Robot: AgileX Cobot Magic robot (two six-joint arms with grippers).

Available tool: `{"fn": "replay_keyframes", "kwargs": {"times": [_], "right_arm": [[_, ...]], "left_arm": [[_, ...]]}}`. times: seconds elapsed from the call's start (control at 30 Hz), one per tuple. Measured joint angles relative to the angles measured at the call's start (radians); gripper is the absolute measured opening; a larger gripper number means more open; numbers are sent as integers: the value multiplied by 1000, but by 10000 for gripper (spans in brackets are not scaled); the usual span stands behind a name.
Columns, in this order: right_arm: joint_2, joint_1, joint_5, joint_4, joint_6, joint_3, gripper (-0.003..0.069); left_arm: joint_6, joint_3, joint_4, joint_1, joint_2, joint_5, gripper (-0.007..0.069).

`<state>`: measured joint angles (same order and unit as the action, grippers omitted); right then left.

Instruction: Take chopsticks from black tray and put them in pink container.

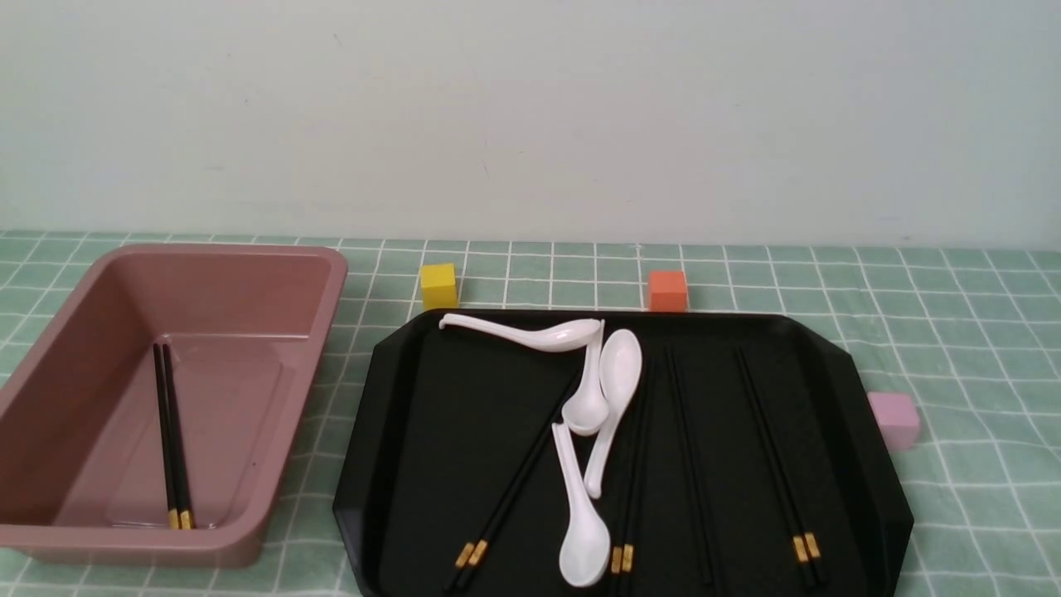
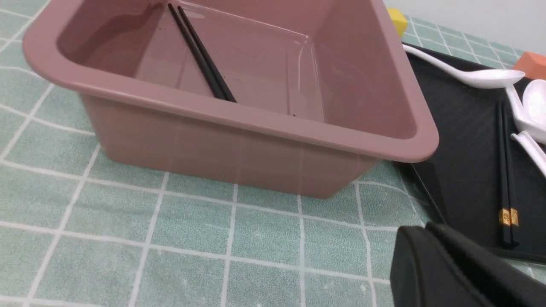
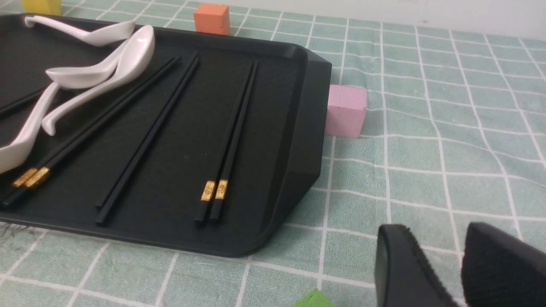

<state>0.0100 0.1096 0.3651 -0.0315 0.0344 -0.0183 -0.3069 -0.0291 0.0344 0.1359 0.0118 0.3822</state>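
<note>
The pink container stands at the left with one pair of chopsticks lying inside. The black tray holds more chopsticks: a slanted pair, a pair by the spoons, a plain black pair and a right pair. Neither gripper shows in the front view. My left gripper is shut and empty, low over the cloth near the container's corner. My right gripper is open and empty over the cloth, off the tray's near right corner, short of the right pair.
Several white soup spoons lie across the tray's middle, partly over the chopsticks. A yellow cube and an orange cube stand behind the tray, and a pale pink cube touches its right side. A green block lies near my right gripper.
</note>
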Motion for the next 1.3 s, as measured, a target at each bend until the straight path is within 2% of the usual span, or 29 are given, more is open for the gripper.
{"fn": "replay_keyframes", "kwargs": {"times": [1.3], "right_arm": [[0, 0, 0, 0, 0, 0, 240]], "left_arm": [[0, 0, -1, 0, 0, 2, 61]]}}
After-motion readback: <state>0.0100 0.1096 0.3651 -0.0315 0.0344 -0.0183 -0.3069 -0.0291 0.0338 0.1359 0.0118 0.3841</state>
